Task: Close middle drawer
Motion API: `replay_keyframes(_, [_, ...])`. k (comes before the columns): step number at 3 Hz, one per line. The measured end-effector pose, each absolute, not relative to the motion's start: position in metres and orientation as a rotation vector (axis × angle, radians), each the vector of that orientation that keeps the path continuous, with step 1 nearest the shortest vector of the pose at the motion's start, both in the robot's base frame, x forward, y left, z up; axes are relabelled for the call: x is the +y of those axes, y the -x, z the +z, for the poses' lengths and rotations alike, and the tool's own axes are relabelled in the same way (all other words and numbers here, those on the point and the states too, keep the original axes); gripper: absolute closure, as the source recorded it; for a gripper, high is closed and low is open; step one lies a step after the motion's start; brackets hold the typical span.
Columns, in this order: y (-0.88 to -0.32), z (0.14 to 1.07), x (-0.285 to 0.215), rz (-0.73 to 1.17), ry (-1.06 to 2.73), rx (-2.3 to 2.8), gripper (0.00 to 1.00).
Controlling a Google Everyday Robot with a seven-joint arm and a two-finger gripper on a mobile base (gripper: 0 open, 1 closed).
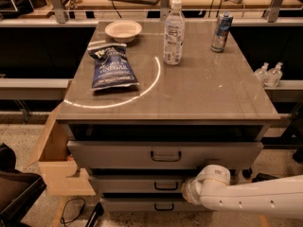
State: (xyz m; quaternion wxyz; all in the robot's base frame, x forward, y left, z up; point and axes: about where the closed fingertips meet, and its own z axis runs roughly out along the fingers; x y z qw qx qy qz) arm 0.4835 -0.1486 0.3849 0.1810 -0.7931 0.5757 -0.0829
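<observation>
Claw (pixel 189 189) sat at the middle drawer (pixel 132 183), right of its handle (pixel 166 186), ready for you to push it shut; spread or closed, you couldn't tell.

materials / finish check
surface (pixel 203 93): smooth semi-gloss brown top, mirrors a light arc. middle drawer (pixel 128 184): matt grey painted metal, dark handle. gripper (pixel 190 189), at that drawer's front just right of the handle: smooth white plastic shell, slight sheen. chip bag (pixel 112 67): glossy crinkled film. bottle (pixel 173 32): clear plastic. can (pixel 221 32): shiny metal. bowl (pixel 123 30): matt off-white. box (pixel 54 160) beside the drawers: matt brown cardboard.
</observation>
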Motion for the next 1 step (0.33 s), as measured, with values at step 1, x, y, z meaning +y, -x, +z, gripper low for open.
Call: replay_keyframes(1, [-0.4843,0.3850,-0.1487,-0.235,2.240,1.625,1.00])
